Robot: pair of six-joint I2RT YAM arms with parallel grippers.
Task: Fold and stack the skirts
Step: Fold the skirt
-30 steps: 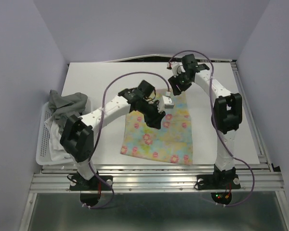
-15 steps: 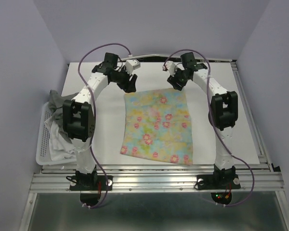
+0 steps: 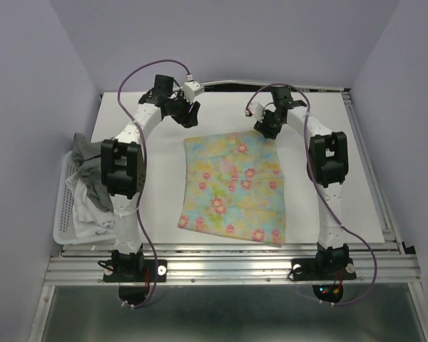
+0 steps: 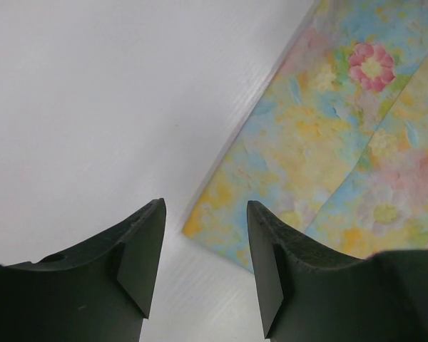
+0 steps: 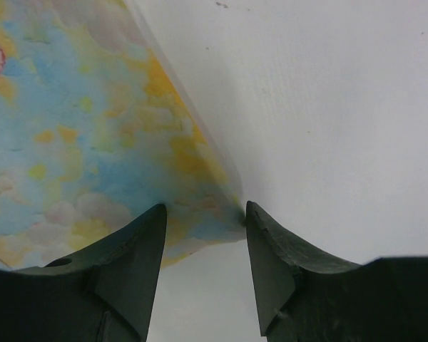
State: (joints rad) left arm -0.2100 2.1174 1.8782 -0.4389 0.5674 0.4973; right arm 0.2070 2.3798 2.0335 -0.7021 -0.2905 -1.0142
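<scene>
- Left tool (image 3: 189, 114), top view: hangs just beyond the far left corner of the floral skirt (image 3: 232, 185), fingers parted, holding nothing.
- Right tool (image 3: 267, 128), same view: sits at the skirt's far right corner, fingers also apart.
- Floral skirt, same view: lies spread flat on the white counter (image 3: 342, 157), between the two arms, near edge close to the counter's front.
- Left of the counter: a white slatted basket (image 3: 63, 214) holding the grey skirt (image 3: 93, 153) bunched at its far end and the white skirt (image 3: 85, 206) crumpled nearer.
- Left wrist view: left tool (image 4: 205, 210) stands open, with bare counter (image 4: 93, 92) and one corner of the floral skirt (image 4: 321, 142) showing in the gap below; no cloth between the fingers.
- Right wrist view: right tool (image 5: 203, 210) stands open, low over a corner of the floral skirt (image 5: 78, 128); the corner's edge reaches both fingertips but nothing is pinched; plain counter (image 5: 328, 107) to the right.
</scene>
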